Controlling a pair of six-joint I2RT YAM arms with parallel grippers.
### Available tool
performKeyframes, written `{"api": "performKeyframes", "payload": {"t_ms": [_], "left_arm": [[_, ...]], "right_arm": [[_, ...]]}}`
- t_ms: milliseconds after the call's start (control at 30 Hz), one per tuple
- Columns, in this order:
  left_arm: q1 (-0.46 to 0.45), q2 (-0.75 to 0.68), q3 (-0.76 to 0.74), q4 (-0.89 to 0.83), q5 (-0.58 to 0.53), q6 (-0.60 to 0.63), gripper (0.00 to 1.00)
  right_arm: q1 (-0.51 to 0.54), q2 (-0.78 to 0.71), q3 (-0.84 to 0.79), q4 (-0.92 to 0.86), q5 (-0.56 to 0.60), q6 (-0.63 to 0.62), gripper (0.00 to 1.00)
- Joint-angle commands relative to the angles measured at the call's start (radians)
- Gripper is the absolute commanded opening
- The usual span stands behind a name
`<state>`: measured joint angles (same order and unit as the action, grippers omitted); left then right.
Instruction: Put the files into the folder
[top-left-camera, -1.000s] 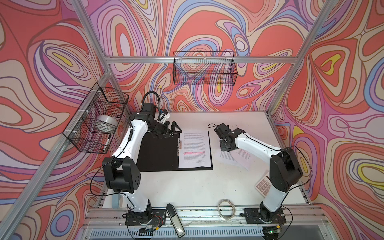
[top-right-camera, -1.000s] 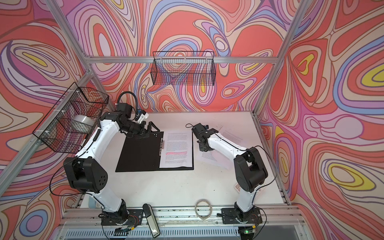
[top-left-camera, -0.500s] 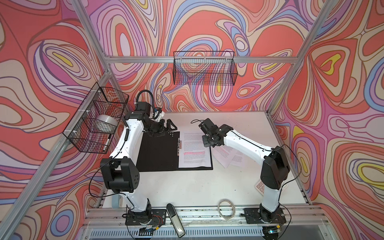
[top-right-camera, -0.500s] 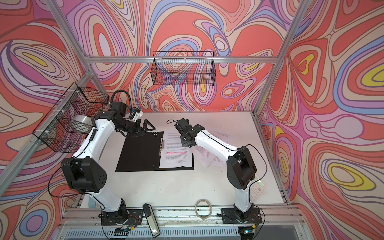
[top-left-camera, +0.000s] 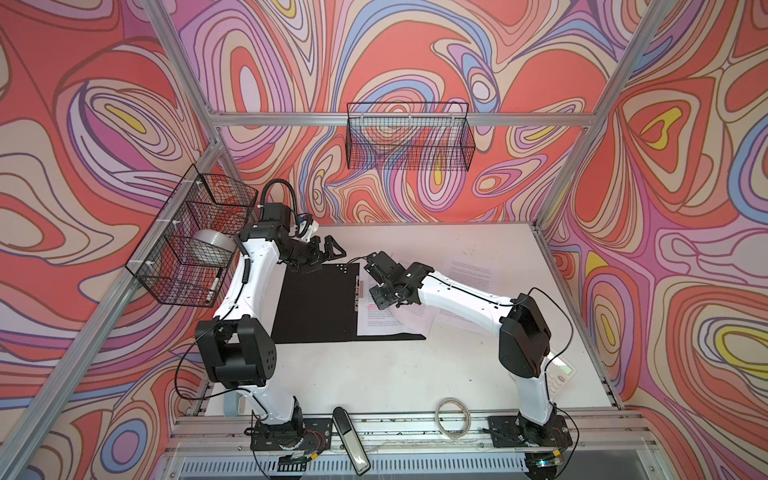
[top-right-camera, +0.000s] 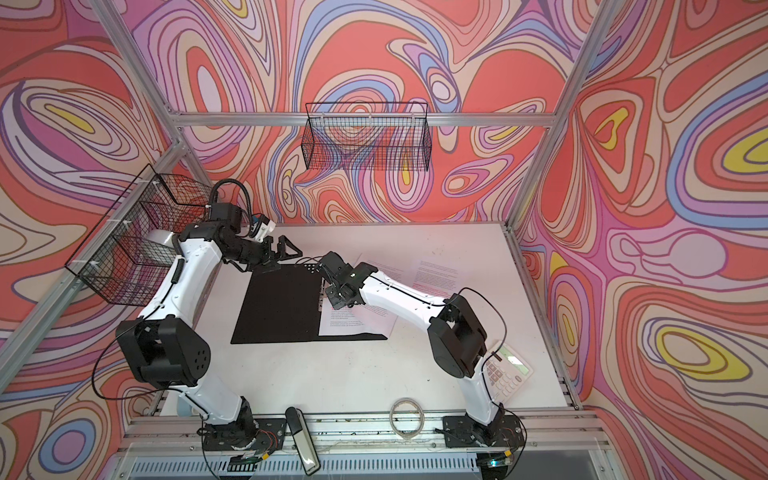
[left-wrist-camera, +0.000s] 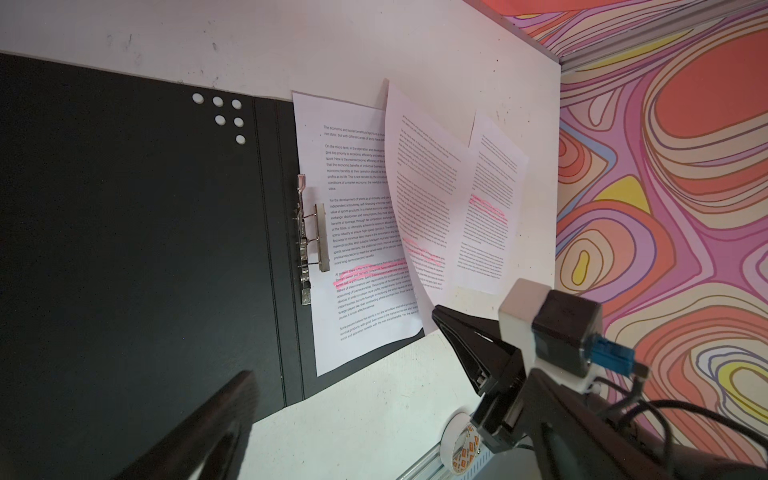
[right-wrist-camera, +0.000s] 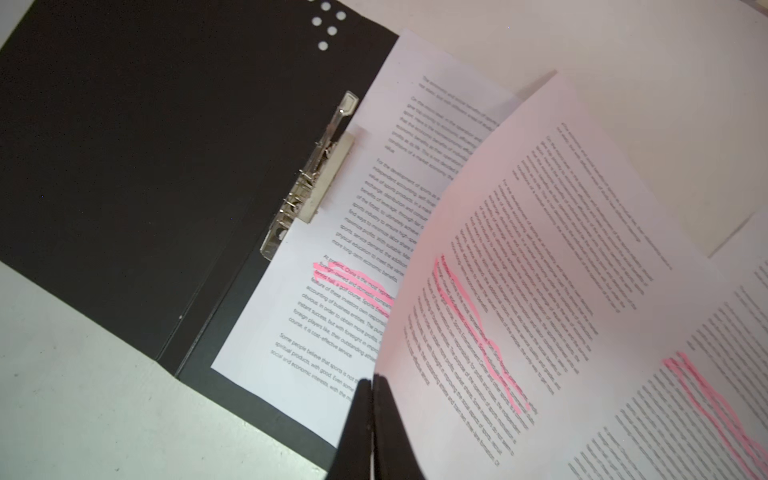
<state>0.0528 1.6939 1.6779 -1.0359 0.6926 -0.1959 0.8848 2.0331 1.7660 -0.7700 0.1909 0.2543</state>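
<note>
The folder (top-left-camera: 316, 307) (top-right-camera: 278, 307) (left-wrist-camera: 124, 208) (right-wrist-camera: 145, 145) lies open, black inside up, with its metal clip (left-wrist-camera: 309, 232) (right-wrist-camera: 311, 178) at the spine. One of the files (top-left-camera: 380, 326) (left-wrist-camera: 357, 232) (right-wrist-camera: 324, 291) lies flat on the folder's right half. My right gripper (top-left-camera: 384, 302) (top-right-camera: 340, 301) (right-wrist-camera: 372, 380) is shut on the edge of a second sheet (left-wrist-camera: 424, 199) (right-wrist-camera: 540, 270), which curls up over that half. A third sheet (top-left-camera: 467, 272) (top-right-camera: 436, 272) (left-wrist-camera: 494, 199) lies on the table to the right. My left gripper (top-left-camera: 328, 252) (top-right-camera: 286, 250) hangs open over the folder's far left corner, holding nothing.
A calculator (top-left-camera: 559, 372) (top-right-camera: 507, 370) lies at the right edge behind the right arm's base. A tape ring (top-left-camera: 453, 417) (top-right-camera: 407, 413) and a black bar (top-left-camera: 351, 440) sit on the front rail. Wire baskets hang on the left wall (top-left-camera: 195, 241) and back wall (top-left-camera: 409, 141).
My right gripper has carried its sheet leftward from the table right of the folder to above the folder's right half. The left gripper has drawn back slightly to the left, still open.
</note>
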Motion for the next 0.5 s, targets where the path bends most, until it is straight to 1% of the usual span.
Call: {"api": "performKeyframes", "payload": {"t_ms": [0, 33, 167, 200, 267, 367, 467], "left_arm": [[0.005, -0.025, 0.017, -0.007, 0.001, -0.008, 1.0], [0.005, -0.023, 0.018, -0.007, 0.003, -0.009, 1.0], [0.005, -0.017, 0.014, -0.004, 0.011, -0.014, 1.0], [0.005, -0.017, 0.011, -0.002, 0.013, -0.014, 1.0], [0.005, -0.016, 0.005, 0.003, 0.013, -0.014, 1.0], [0.005, -0.016, -0.008, 0.019, 0.017, -0.019, 1.0], [0.005, -0.013, -0.017, 0.03, 0.03, -0.022, 1.0]], "right_arm": [[0.011, 0.042, 0.016, 0.018, -0.048, -0.027, 0.0], [0.01, 0.049, 0.018, 0.011, -0.046, -0.026, 0.0], [0.011, 0.066, -0.002, -0.002, -0.043, -0.015, 0.11], [0.01, 0.07, -0.005, -0.01, -0.045, -0.01, 0.15], [0.011, 0.072, -0.019, -0.01, -0.054, 0.001, 0.26], [0.011, 0.066, -0.042, -0.002, -0.075, 0.018, 0.38], [0.011, 0.053, -0.054, 0.009, -0.104, 0.032, 0.45]]}}
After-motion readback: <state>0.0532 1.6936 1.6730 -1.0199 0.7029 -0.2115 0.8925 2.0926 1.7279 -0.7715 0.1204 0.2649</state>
